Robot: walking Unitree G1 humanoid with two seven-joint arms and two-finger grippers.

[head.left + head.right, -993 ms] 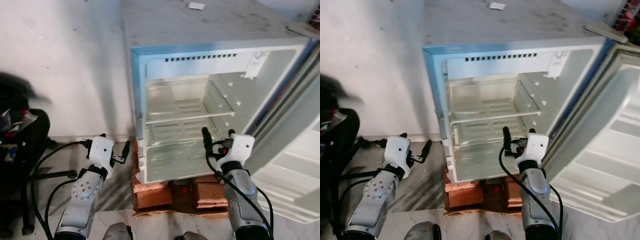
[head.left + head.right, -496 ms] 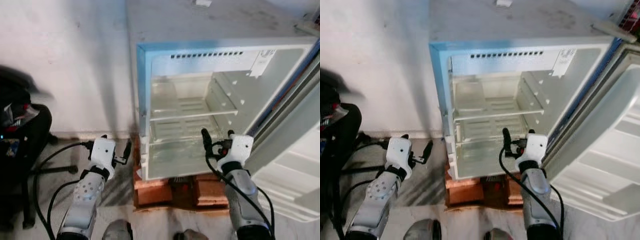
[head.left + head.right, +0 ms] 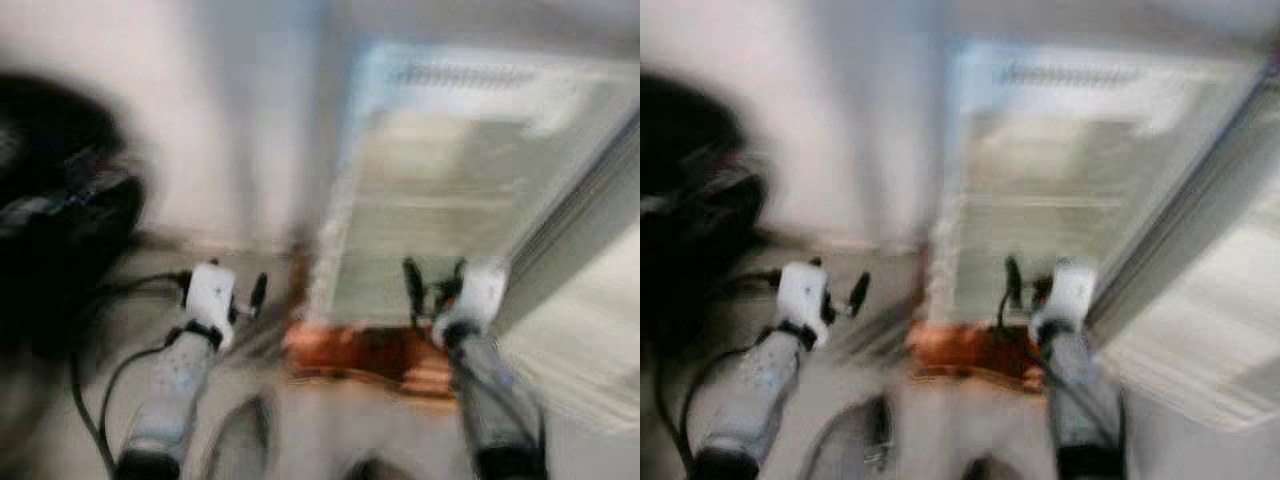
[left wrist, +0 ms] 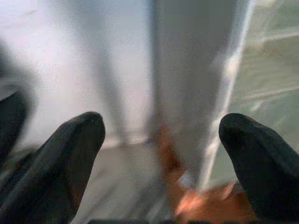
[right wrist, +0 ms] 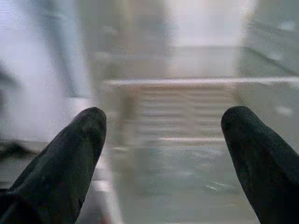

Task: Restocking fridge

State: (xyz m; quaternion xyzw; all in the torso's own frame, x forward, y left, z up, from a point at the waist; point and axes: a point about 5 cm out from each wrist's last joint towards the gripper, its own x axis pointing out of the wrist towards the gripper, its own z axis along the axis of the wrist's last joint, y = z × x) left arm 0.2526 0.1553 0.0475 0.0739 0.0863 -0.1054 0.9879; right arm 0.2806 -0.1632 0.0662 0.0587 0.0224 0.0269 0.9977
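Head views heavily blurred; detail limited. Fridge standing open, straight ahead, raised on reddish bricks beneath its base. Door swung wide to the right of the cabinet. Shelves inside faintly made out as pale bars; no goods discernible on them, though blur prevents certainty. Dark shape, unidentifiable, to the left of the fridge against the wall.

Left gripper held low, left of the fridge's near corner, fingers spread wide apart, nothing between them. Right gripper held just before the fridge's lower opening, fingers likewise parted and empty, pointed at the shelf inside.

No stock item visible near the fridge, so nothing yet to load.

Handling assessment, judged only: shelves probably thin, stiff plastic or glass, smooth, liable to crack under a knock; best loaded gently from the front edge inward. Door light and free-swinging; best taken at its outer edge. Fridge on bricks possibly unsteady if pushed.
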